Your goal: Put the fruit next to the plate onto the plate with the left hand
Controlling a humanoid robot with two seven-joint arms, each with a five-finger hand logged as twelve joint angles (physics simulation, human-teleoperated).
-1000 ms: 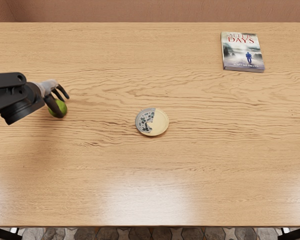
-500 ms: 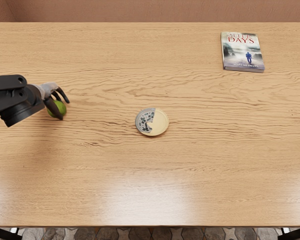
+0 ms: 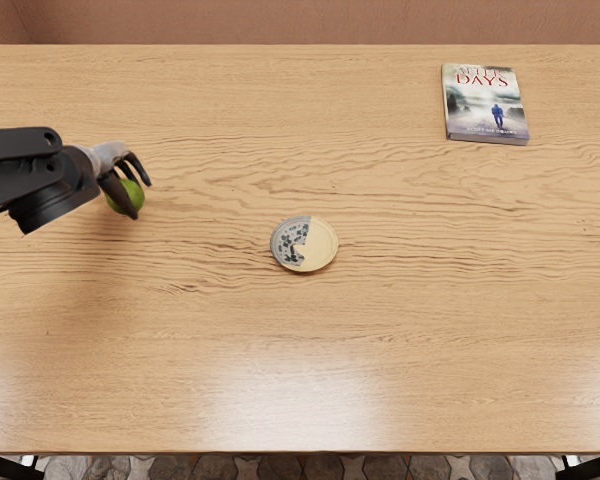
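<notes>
A small green fruit (image 3: 131, 193) is held in my left hand (image 3: 126, 186), whose dark fingers curl around it at the table's left side. The fruit appears lifted slightly off the wood. The left arm enters from the left edge. The plate (image 3: 304, 243), small and cream with a blue-patterned patch on its left part, lies near the table's middle, well to the right of the hand. Nothing lies on the plate. The right arm does not show.
A book (image 3: 485, 103) with a blue-grey cover lies at the far right of the wooden table (image 3: 380, 330). A brown wall runs behind the table's far edge.
The left hand closed around the green fruit and rose with it, shifting a little up and to the right in the picture. The plate and book have not moved.
</notes>
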